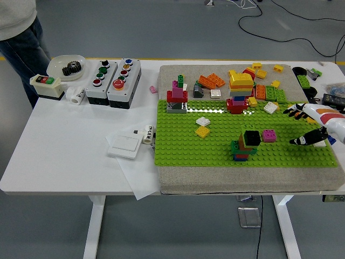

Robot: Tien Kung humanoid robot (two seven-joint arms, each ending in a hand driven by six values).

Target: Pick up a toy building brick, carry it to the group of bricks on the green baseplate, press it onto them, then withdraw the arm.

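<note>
On the right half of the white surface [70, 145], a flat green studded baseplate [215, 148] lies on a grey felt-like mat [242, 181], and toward its front stands a small stack of bricks, black on top of red, green and blue ones [245, 144], with a small pink brick [269, 135] just beside it. Over the plate's right edge the robot's right hand [308, 127], white with black fingers [299, 141], reaches in from the right, its fingers spread and holding nothing; a white brick [320, 143] sits on the plate under the base of the lower finger, though contact cannot be told. Left of the plate lie a white wall switch [124, 144] and a sheet of thin paper [137, 178]. Farther back on the plate stand a red, pink and green tower [177, 97] and a taller yellow-topped tower [239, 91], with loose orange, yellow and green bricks [269, 91] scattered on the mat behind. At the far left, a clear round dish [66, 66] holds a dark gear, beside two grey push-button boxes [113, 78]. A person in jeans [21, 51] stands at the far left corner; grey floor with black cables [280, 24] lies beyond.
</note>
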